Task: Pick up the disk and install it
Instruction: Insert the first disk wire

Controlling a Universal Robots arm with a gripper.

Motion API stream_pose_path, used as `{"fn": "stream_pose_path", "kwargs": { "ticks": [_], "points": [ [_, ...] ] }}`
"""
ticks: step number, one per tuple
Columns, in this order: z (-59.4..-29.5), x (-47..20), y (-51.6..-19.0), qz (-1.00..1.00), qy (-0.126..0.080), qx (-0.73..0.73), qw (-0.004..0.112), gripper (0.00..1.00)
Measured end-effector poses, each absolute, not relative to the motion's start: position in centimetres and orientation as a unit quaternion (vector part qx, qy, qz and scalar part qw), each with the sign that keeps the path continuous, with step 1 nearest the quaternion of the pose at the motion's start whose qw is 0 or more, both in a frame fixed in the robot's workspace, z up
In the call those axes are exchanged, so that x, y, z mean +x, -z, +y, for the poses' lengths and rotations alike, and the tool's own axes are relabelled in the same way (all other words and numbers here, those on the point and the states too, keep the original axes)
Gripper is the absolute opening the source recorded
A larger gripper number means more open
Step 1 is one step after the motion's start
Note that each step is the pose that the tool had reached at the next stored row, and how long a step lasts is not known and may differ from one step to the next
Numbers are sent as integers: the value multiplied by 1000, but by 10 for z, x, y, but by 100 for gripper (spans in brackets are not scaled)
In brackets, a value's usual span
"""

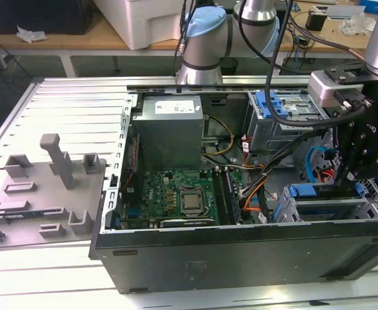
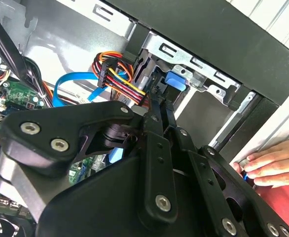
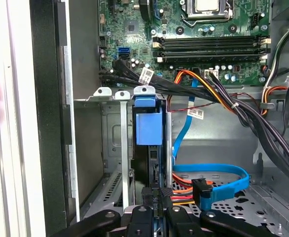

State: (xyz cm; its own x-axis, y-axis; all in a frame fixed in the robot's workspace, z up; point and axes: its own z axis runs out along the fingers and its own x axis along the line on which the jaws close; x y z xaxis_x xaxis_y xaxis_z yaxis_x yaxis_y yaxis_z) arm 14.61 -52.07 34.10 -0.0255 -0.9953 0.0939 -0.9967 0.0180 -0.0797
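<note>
The disk (image 1: 307, 191) stands edge-on in a slot of the silver drive cage (image 1: 318, 210), at the exterior view's right inside the open computer case. In the wrist views its blue carrier end (image 3: 148, 126) (image 2: 176, 81) shows between the cage rails. My gripper (image 1: 336, 188) (image 3: 153, 154) (image 2: 162, 97) reaches down into the cage. Its fingers are shut close together, with the tips right at the blue end. I cannot see whether they pinch a thin part of the carrier or only touch it.
A person's hand (image 2: 272, 163) rests on the table's edge beyond the case. Blue data cable (image 3: 218, 174) and orange-yellow power wires (image 2: 117, 74) hang near the gripper. Motherboard (image 1: 176, 197), grey power supply (image 1: 169, 129) and grey fixtures (image 1: 47, 187) lie towards the exterior view's left, a second cage at its upper right.
</note>
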Motion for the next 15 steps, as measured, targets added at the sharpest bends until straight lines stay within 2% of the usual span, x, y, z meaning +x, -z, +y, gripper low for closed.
{"fn": "stream_pose_path", "kwargs": {
  "ticks": [11,15],
  "points": [
    [-521,146,-344,-714,-59,698,3,17],
    [-521,146,-346,-714,-54,698,-2,17]
  ]
}}
